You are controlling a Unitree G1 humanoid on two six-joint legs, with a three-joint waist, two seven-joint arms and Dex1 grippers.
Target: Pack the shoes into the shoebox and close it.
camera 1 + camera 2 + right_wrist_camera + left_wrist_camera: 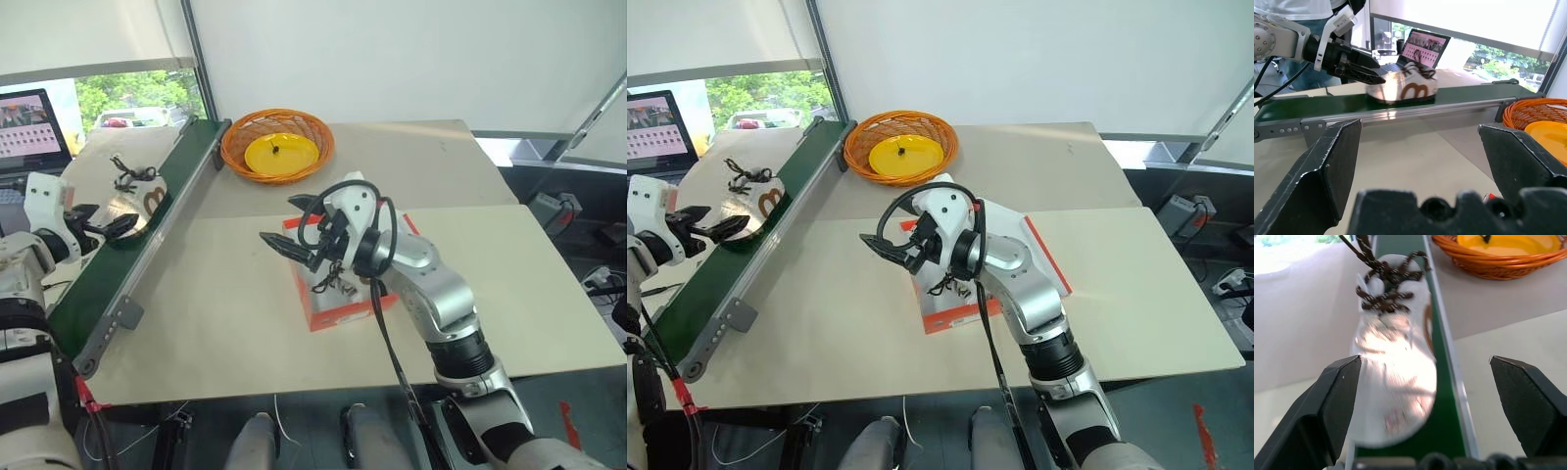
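One white shoe point(132, 201) with brown markings and dark laces lies on the green belt point(147, 250) at the left. My left gripper point(108, 220) is open at its toe end, one finger on each side of the shoe point(1393, 372), without closing on it. The red-orange shoebox point(338, 311) stands open mid-table, its lid point(1050, 257) lying back to the right. Dark laces point(328, 284) show inside the box; the rest is hidden by my right arm. My right gripper point(282, 220) hovers open above the box's left end, holding nothing.
A round orange wicker basket point(277, 145) with a yellow plate sits at the back, beside the belt's far end. The long green belt runs diagonally along the table's left side. A laptop point(29, 125) stands beyond it at the far left.
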